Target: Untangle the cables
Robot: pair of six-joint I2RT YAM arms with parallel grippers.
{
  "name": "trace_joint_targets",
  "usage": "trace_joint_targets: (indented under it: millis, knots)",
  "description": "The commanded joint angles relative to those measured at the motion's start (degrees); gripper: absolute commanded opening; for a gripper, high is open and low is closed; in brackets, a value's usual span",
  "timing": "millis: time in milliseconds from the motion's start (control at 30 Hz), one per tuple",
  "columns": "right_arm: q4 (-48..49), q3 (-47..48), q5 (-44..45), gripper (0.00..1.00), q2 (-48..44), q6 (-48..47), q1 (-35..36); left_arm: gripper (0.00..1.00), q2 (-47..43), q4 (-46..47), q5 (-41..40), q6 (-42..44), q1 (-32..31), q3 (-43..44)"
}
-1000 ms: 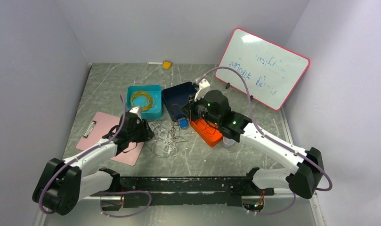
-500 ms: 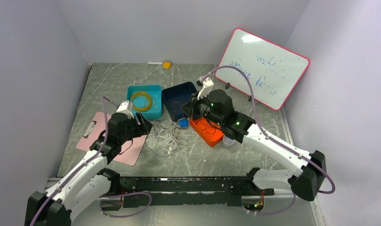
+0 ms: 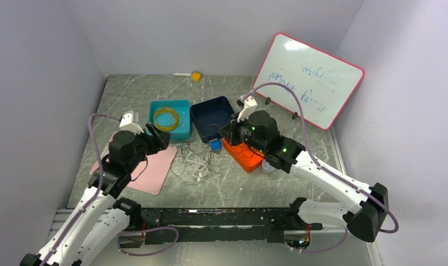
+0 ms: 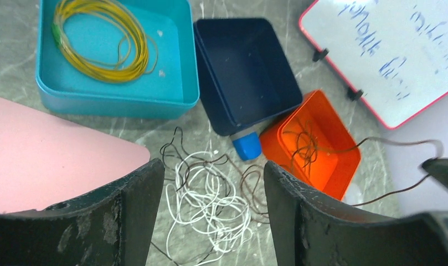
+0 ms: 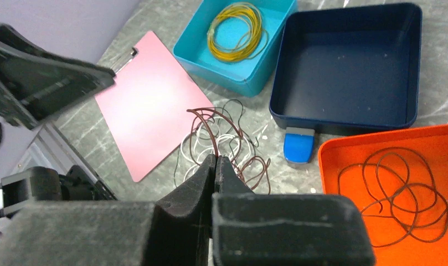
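the right gripper (image 5: 215,162) is clenched on one dark brown-red wire (image 5: 211,133), its fingertips pressed together so the thin strand cannot slip. the strand drops from there into the heap of thin white and brown-red cables (image 5: 221,136), which lies on the grey marbled table (image 3: 238,185) between the pink clipboard (image 3: 155,172) on the left and the orange plastic tray (image 5: 343,155) on the right. that tray already holds brown-red loops (image 5: 401,194), so it is likely the sorting spot. the left gripper (image 4: 213,169) hovers released high to the left of the heap, jaws wide, drawing back from the white wires.
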Motion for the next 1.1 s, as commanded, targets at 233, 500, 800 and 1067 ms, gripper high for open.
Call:
trace_joint_targets:
  millis: [233,500,800,1067]
  knots:
    - [-2.5,2.3,-6.2,0.00,0.3,-2.7,0.0,0.70,-1.9,-10.1,-6.0,1.1,-0.2,12.2]
    - [-0.3,1.1,-7.6,0.00,1.5,-3.4,-0.1,0.69,-1.6,-8.9,-8.4,6.1,-0.2,16.2]
    - [0.8,-0.3,-11.5,0.00,3.1,-8.4,-0.3,0.68,2.6,-1.3,-2.0,14.5,-0.3,19.0]
    - [-0.3,0.4,-12.9,0.00,4.7,-11.4,-0.5,0.67,5.6,5.4,5.6,21.0,-0.2,18.0]
